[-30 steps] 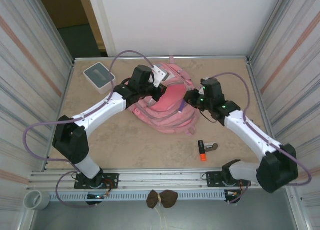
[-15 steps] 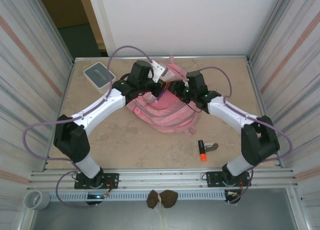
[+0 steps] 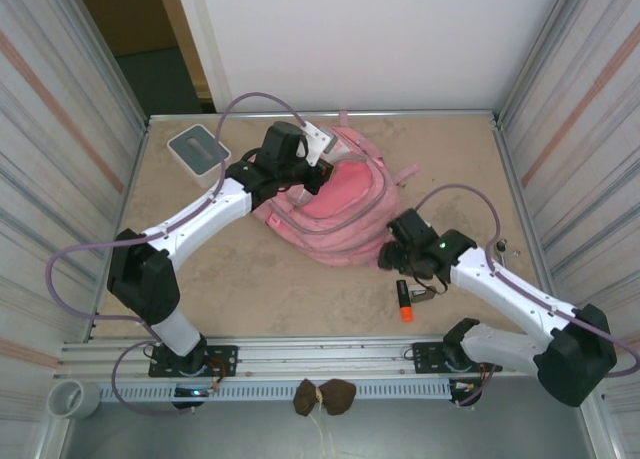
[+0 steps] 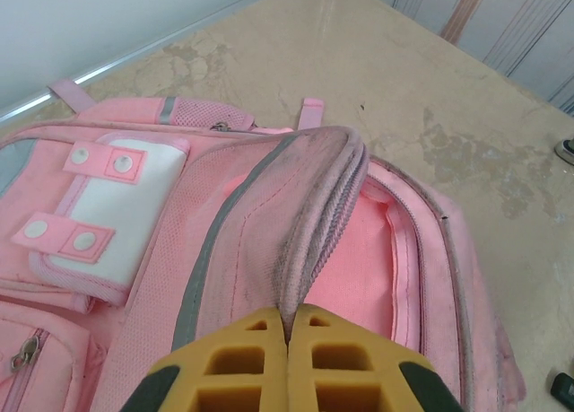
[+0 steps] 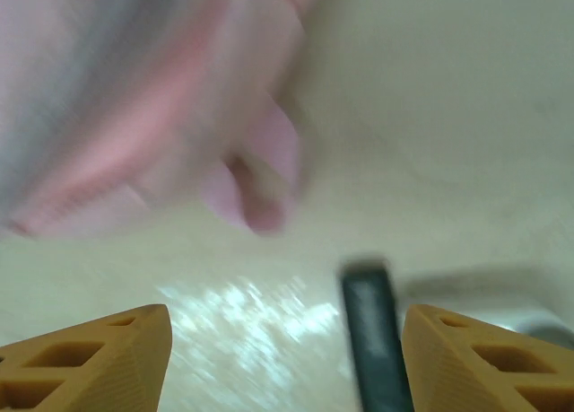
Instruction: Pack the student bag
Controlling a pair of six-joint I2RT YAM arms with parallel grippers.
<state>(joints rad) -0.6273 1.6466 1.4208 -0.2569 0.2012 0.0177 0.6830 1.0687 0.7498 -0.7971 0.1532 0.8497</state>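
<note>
- One student bag (image 3: 345,214) lies mid-bench (image 3: 250,279), mouth open.
- Left pincer (image 4: 287,327) is clamped together on its zip flap (image 4: 314,206) (holding the mouth up).
- Right pincer (image 5: 287,322), fingers apart, hovers nearer the marker (image 3: 403,301), which lies lengthwise ahead between them, just beside the bag.

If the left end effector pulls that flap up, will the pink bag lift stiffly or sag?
Probably sag: the student bag lies slumped, and the flap pinched in the left end effector folds into a soft ridge. Likely light, since the visible part of its open compartment looks empty. The woven fabric seems unlikely to slip.
</note>
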